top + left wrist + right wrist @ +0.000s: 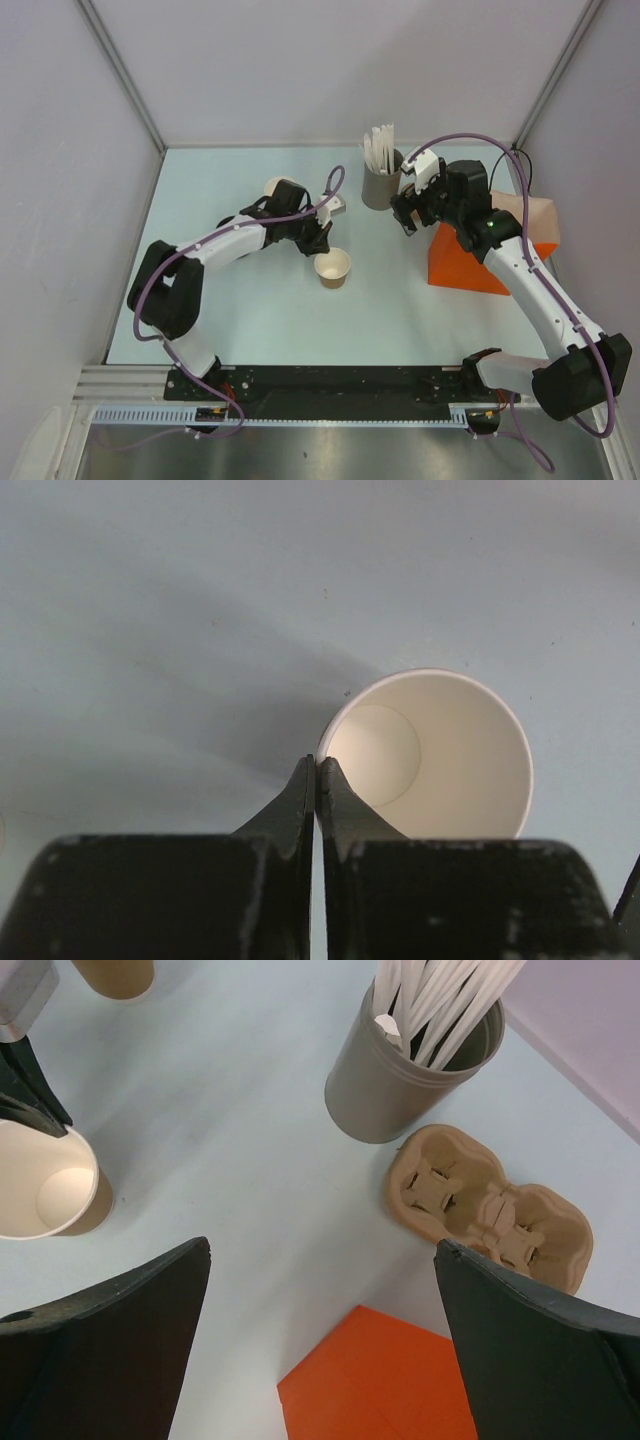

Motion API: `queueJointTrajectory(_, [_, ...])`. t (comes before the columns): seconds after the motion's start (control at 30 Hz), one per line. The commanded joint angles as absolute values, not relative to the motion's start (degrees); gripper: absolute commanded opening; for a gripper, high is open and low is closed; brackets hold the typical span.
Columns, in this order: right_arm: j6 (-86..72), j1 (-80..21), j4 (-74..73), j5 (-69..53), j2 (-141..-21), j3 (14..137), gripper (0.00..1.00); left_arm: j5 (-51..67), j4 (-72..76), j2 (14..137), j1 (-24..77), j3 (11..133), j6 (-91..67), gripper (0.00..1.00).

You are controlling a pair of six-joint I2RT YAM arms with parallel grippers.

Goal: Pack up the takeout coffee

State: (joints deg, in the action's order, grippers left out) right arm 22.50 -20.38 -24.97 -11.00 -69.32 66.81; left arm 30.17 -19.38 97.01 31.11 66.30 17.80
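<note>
Two fingers of the left gripper [317, 768] are pressed closed, tips meeting at the rim of the lidless paper cup [440, 750]; whether paper is nipped between them cannot be told. The cup stands upright, central on the table [150, 630]. The right gripper [322, 1248] hangs wide open near the orange bag [385, 1385]. Steadying should be gentle, lest the rim buckle.

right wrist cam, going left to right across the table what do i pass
open paper cup → grey canister of white stirrers → cardboard cup carrier. The orange bag is left out: it spans the same stretch as the canister and the carrier.
</note>
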Motion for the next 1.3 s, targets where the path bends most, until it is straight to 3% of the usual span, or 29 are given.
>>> queueJointTrajectory(0.0, [22.41,-20.13,-23.73,-11.43,-68.99,66.97,1.00,31.73,-15.82,97.56,31.38,65.74,16.26,0.04])
queueJointTrajectory(0.23, [22.50,-20.13,-23.82,-11.51,-68.82,66.97,1.00,32.61,-15.56,97.74,31.46,65.39,15.65,0.08])
queueJointTrajectory(0.9, [23.03,-20.04,-24.00,-11.78,-69.43,66.88,1.00,31.55,-15.21,91.50,31.03,64.51,16.17,0.40])
queueJointTrajectory(1.27, [24.17,-20.21,-24.87,-14.06,-69.87,66.80,1.00,29.89,-17.48,82.36,24.79,64.51,18.45,0.82])
